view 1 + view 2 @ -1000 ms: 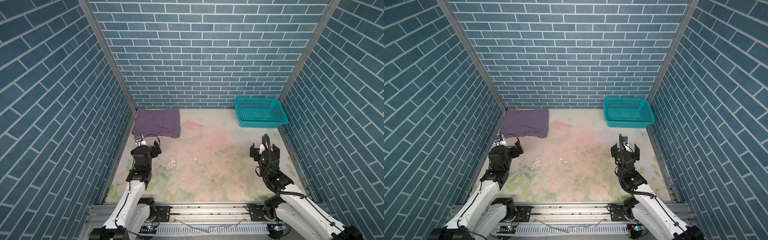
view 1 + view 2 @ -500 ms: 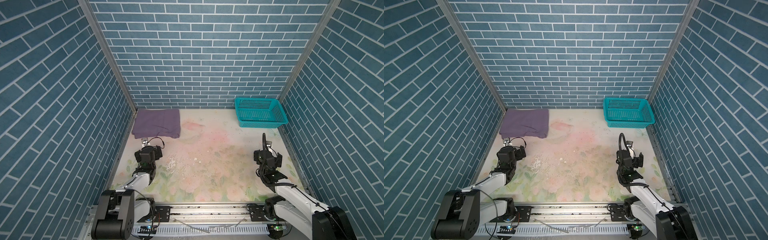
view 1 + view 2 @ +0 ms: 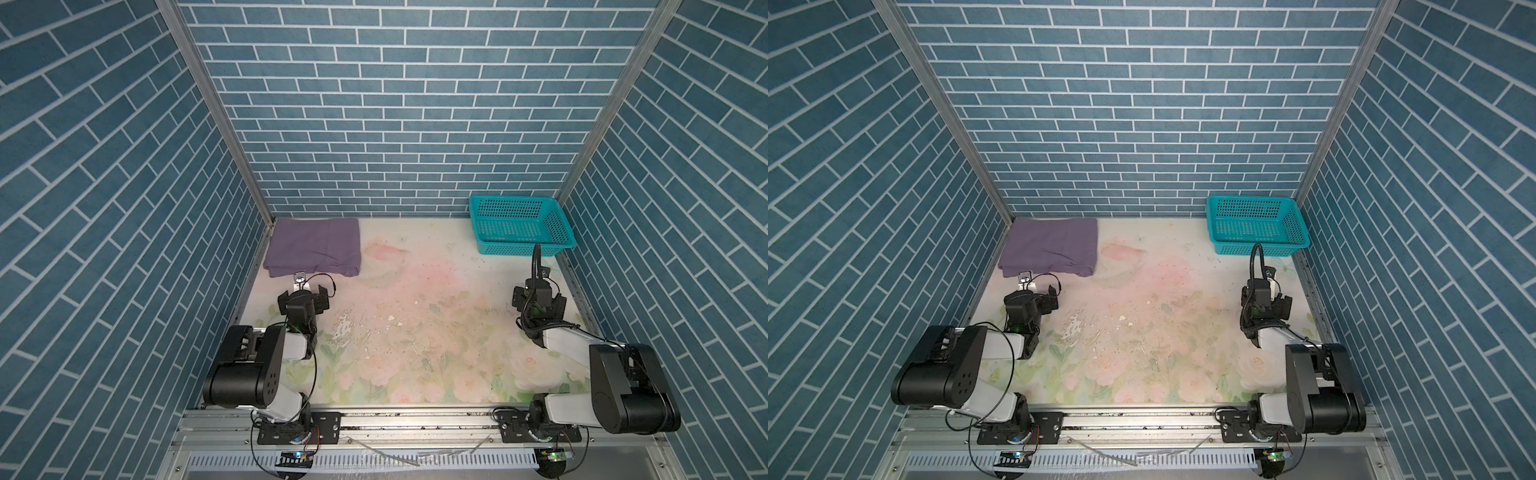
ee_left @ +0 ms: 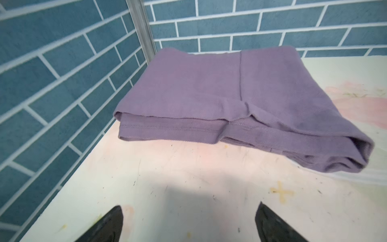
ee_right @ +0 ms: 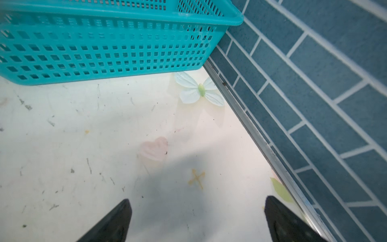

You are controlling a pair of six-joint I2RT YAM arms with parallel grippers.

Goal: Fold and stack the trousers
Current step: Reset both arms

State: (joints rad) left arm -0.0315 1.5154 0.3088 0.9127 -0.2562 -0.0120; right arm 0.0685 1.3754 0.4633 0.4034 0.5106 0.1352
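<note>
The mauve trousers (image 3: 313, 245) (image 3: 1052, 245) lie folded in a flat rectangle in the far left corner of the table, against the walls. In the left wrist view the trousers (image 4: 209, 94) show stacked layers with hems along the near edge. My left gripper (image 3: 303, 291) (image 3: 1038, 291) (image 4: 188, 206) sits low, just short of that edge, open and empty, apart from the cloth. My right gripper (image 3: 538, 293) (image 3: 1264, 293) (image 5: 198, 200) rests low on the right side, open with nothing between its fingers.
A teal perforated basket (image 3: 515, 248) (image 3: 1258, 248) (image 5: 104, 52) stands empty in the far right corner, just beyond my right gripper. Blue brick walls close in three sides. The floral table cover (image 3: 415, 332) is scuffed. A metal rail (image 3: 415, 415) runs along the front.
Both arms have folded with their elbows raised high, the grippers staying in about the same spots. Both grippers stayed open. The trousers and basket have not moved.
</note>
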